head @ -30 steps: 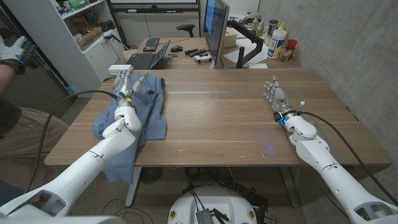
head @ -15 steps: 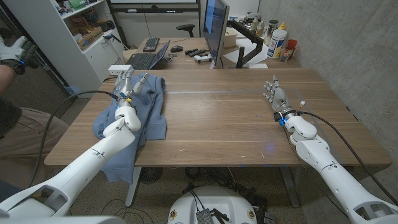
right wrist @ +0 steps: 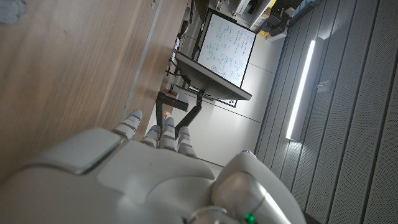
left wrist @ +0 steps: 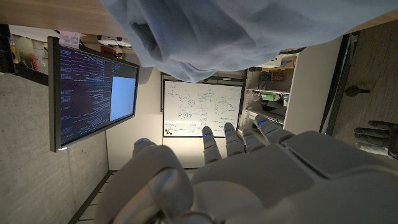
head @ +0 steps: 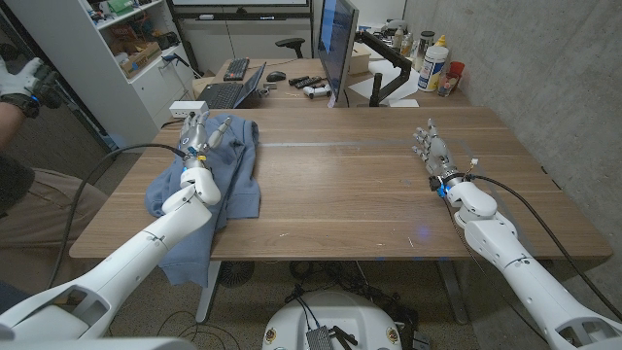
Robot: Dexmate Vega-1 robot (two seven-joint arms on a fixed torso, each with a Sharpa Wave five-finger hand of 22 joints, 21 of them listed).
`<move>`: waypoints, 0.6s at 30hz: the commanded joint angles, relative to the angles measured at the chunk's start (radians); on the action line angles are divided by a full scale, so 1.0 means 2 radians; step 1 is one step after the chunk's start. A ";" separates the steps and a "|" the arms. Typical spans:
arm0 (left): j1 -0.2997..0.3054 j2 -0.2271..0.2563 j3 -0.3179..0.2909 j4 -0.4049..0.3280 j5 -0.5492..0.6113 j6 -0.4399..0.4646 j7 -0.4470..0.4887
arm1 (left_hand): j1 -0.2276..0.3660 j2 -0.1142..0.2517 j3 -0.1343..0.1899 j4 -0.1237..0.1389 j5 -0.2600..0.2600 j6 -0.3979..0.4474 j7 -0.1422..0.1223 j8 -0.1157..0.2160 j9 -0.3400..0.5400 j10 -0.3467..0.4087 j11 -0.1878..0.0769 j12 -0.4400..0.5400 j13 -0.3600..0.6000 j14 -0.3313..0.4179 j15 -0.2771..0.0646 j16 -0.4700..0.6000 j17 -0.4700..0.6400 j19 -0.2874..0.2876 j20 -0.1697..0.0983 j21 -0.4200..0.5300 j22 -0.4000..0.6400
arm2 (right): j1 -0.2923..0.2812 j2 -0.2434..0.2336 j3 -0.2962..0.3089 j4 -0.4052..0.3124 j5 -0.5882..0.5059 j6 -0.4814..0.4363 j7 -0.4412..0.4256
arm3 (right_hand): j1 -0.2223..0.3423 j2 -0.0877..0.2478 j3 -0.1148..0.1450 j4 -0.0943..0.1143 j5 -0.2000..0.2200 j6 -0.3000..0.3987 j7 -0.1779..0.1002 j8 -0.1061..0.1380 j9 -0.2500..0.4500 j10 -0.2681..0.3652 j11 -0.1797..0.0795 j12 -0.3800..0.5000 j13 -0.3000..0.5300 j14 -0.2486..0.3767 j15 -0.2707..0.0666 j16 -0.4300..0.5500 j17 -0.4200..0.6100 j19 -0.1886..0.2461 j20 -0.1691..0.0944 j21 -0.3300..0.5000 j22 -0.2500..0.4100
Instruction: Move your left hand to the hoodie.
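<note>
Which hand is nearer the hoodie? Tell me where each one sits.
Left. The left hand is over the blue hoodie at the table's left side; the right hand is far across the table, well apart from it.

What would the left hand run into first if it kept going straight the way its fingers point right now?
Probably nothing on this table, as it would pass above the blue hoodie: the left hand is over the cloth, fingers aimed at the table's back edge. Beyond that edge stands a laptop.
</note>
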 commanded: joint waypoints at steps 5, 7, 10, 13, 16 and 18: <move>-0.008 0.006 0.007 0.019 -0.011 0.001 -0.002 | -0.001 -0.002 0.000 -0.002 0.003 -0.003 -0.001 -0.001 0.002 -0.006 -0.002 0.000 0.002 -0.004 -0.020 -0.002 0.003 -0.002 -0.001 -0.001 0.002 | -0.005 -0.002 0.002 -0.002 0.001 0.003 -0.002 | -0.003 0.006 0.000 0.003 -0.001 0.000 -0.002 0.002 0.003 -0.002 0.000 -0.001 0.002 -0.004 0.001 0.002 0.003 -0.005 0.001 0.005 0.003; -0.009 0.006 0.004 0.027 -0.020 -0.013 -0.001 | -0.001 -0.002 0.000 -0.002 0.003 -0.003 -0.002 -0.002 0.002 -0.006 -0.003 0.000 0.002 -0.004 -0.020 -0.001 0.003 -0.001 -0.001 -0.001 0.002 | -0.004 -0.002 0.002 -0.002 0.002 0.003 -0.001 | -0.003 0.006 0.000 0.003 -0.001 0.000 -0.002 0.002 0.003 -0.002 0.000 -0.001 0.002 -0.004 0.001 0.003 0.003 -0.005 0.001 0.005 0.003; -0.013 0.008 0.006 0.034 -0.023 -0.017 -0.005 | -0.002 -0.002 0.000 -0.002 0.003 -0.004 -0.002 -0.002 0.002 -0.007 -0.004 0.001 0.002 -0.004 -0.020 -0.001 0.003 -0.001 -0.001 -0.001 0.002 | -0.004 -0.002 0.002 -0.003 0.002 0.002 -0.001 | -0.003 0.006 0.000 0.003 -0.001 0.000 -0.002 0.002 0.003 -0.002 -0.001 -0.001 0.002 -0.004 0.000 0.003 0.003 -0.004 0.001 0.005 0.003; -0.016 0.010 0.007 0.038 -0.025 -0.018 -0.006 | -0.002 -0.002 0.000 -0.002 0.004 -0.004 -0.002 -0.002 0.002 -0.007 -0.004 0.000 0.002 -0.005 -0.020 -0.002 0.003 -0.001 -0.002 0.000 0.002 | -0.005 -0.002 0.002 -0.004 0.002 0.001 -0.002 | -0.003 0.006 0.000 0.003 -0.001 0.000 -0.002 0.002 0.003 -0.002 0.000 -0.001 0.002 -0.004 0.000 0.003 0.003 -0.005 0.001 0.005 0.003; -0.017 0.012 0.007 0.040 -0.028 -0.021 -0.005 | -0.002 -0.002 0.000 -0.002 0.004 -0.005 -0.002 -0.002 0.002 -0.008 -0.005 0.000 0.002 -0.005 -0.020 -0.001 0.003 -0.001 -0.002 0.000 0.002 | -0.005 -0.003 0.002 -0.004 0.001 0.002 -0.003 | -0.003 0.006 -0.001 0.003 -0.001 0.000 -0.002 0.002 0.003 -0.002 0.000 -0.001 0.002 -0.004 0.000 0.003 0.003 -0.005 0.001 0.005 0.003; -0.017 0.011 0.007 0.042 -0.029 -0.022 -0.002 | -0.002 -0.002 0.000 -0.002 0.004 -0.006 -0.002 -0.002 0.002 -0.008 -0.005 0.000 0.002 -0.005 -0.020 -0.001 0.003 -0.001 -0.002 0.000 0.002 | -0.006 -0.003 0.002 -0.005 0.002 0.001 -0.003 | -0.004 0.006 -0.001 0.003 -0.001 0.000 -0.002 0.002 0.003 -0.002 0.000 -0.001 0.002 -0.004 0.001 0.003 0.003 -0.005 0.001 0.005 0.003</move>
